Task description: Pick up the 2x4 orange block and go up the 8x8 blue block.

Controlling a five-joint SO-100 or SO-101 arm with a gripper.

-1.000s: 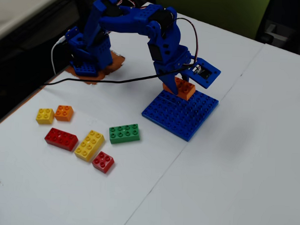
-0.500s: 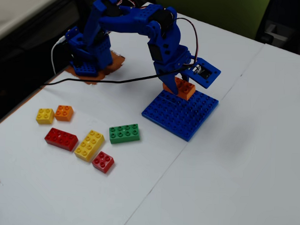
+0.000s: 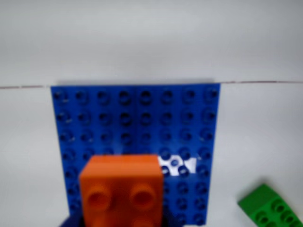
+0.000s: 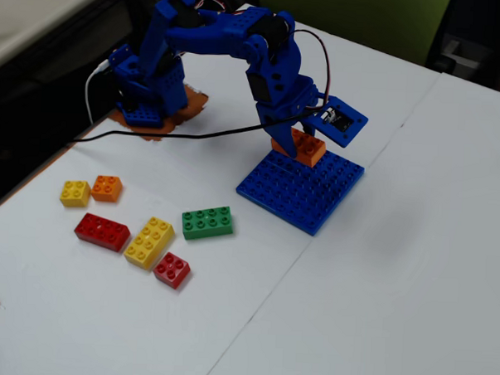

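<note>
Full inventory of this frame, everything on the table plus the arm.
2x4 orange block: 1, orange, held in the hand over the baseplate's far edge in the fixed view; contact with the plate unclear
8x8 blue block: 1, blue, table centre
green 2x4 brick: 1, green, left of the baseplate
yellow 2x4 brick: 1, yellow, left of the green brick
red 2x4 brick: 1, red, left of the yellow one
red 2x2 brick: 1, red, nearest the camera
orange 2x2 brick: 1, orange, far left
yellow 2x2 brick: 1, yellow, touching the orange 2x2 brick
black cable: 1, black, hand to the table's left edge
hand: 1, blue, shut on the orange block
</note>
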